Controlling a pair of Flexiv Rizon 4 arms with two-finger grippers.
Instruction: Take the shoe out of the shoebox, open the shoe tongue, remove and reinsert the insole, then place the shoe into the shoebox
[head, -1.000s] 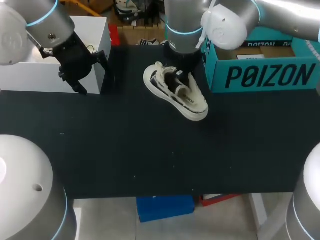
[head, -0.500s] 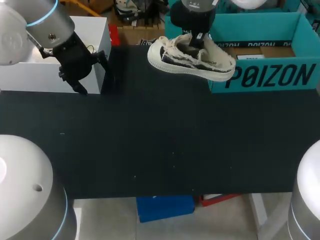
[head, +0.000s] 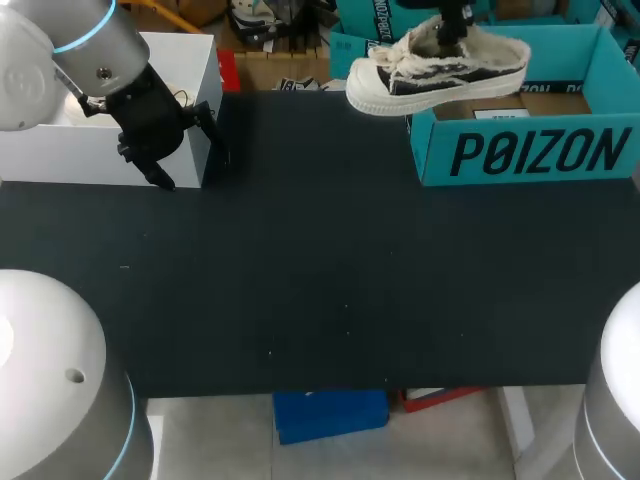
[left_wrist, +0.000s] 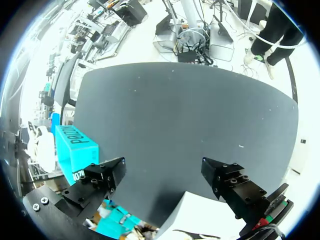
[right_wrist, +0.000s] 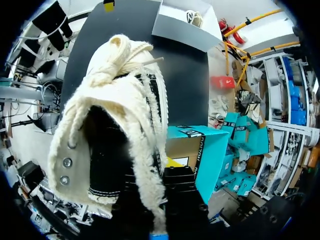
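Hovering by a white box (head: 95, 150), left gripper (left_wrist: 162, 166) is held released, fingers (left_wrist: 102, 175) spread wide, black table (head: 320, 290), cream shoe (head: 440, 72) (frayed trim, dark panels) is clamped aloft by right gripper (head: 455, 25), over left wall of teal shoebox (head: 530, 152), toe outside.

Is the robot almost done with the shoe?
Looks close. The shoe hangs in the right gripper above a corner of the shoebox, not inside yet. Left to do: lower it in. The left gripper sits open, empty. Whether the insole went back, I can't see.
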